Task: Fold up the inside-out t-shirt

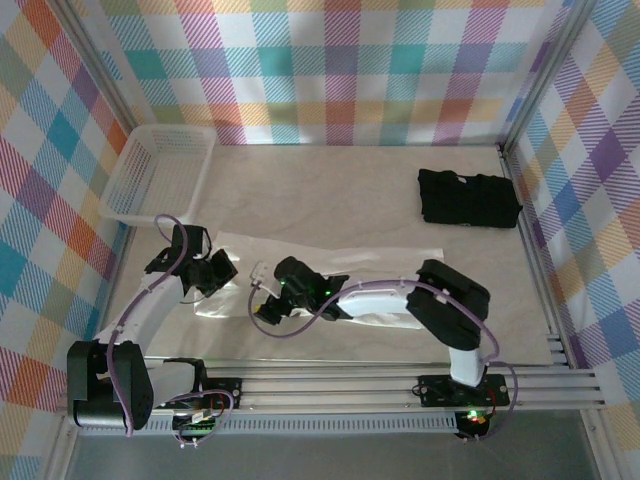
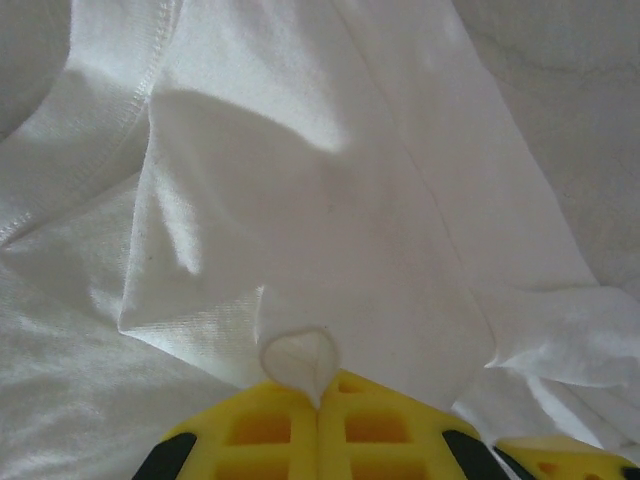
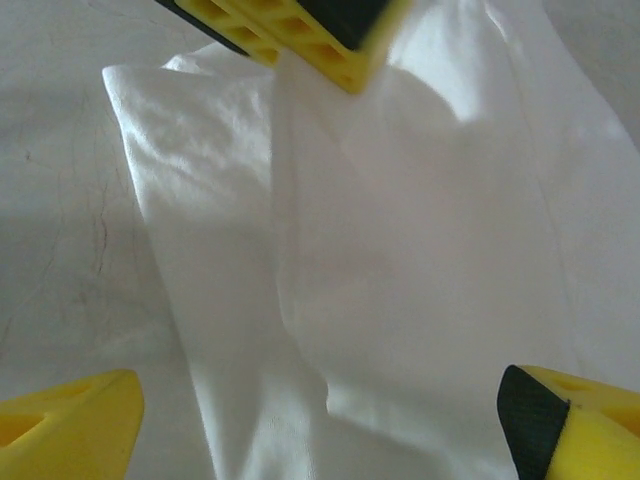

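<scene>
My left gripper (image 2: 318,395) is pinched tight on a fold of the inside-out t-shirt (image 1: 375,258); my right gripper (image 3: 320,425) gapes wide just above the cloth (arm stretched low across, toward the white basket (image 1: 140,216)); the shirt lies spread just near-side of that basket.

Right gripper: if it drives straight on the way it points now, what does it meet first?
Most likely the thin white cloth t-shirt spread under the open right gripper, though depth is unclear. The left gripper, shut on that cloth, sits further ahead.
</scene>
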`<state>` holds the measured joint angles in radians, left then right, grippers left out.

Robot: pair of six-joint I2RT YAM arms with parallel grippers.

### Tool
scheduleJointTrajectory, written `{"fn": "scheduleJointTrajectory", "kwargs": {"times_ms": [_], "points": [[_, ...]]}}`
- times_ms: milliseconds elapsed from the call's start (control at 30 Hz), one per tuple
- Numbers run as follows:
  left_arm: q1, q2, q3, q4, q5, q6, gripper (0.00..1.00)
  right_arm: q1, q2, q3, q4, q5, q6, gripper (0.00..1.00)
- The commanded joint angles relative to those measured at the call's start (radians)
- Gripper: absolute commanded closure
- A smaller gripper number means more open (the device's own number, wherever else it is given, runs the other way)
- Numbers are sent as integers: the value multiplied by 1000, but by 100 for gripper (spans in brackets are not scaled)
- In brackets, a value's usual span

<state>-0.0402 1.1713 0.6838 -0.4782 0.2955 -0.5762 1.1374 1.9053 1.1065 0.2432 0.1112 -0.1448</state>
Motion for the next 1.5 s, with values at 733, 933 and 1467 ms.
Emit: {"fn": "scheduleJointTrajectory", "kwargs": {"times_ms": [733, 933, 1467], "points": [[14, -18, -4, -7, -6, 12, 100, 58, 18, -52, 184, 402, -196, 62], [14, -31, -36, -3, 12, 0, 100, 57, -14, -70, 109, 304, -228, 87], [12, -248, -100, -68, -135, -37, 53, 58, -191, -145, -186, 59, -191, 52]]}}
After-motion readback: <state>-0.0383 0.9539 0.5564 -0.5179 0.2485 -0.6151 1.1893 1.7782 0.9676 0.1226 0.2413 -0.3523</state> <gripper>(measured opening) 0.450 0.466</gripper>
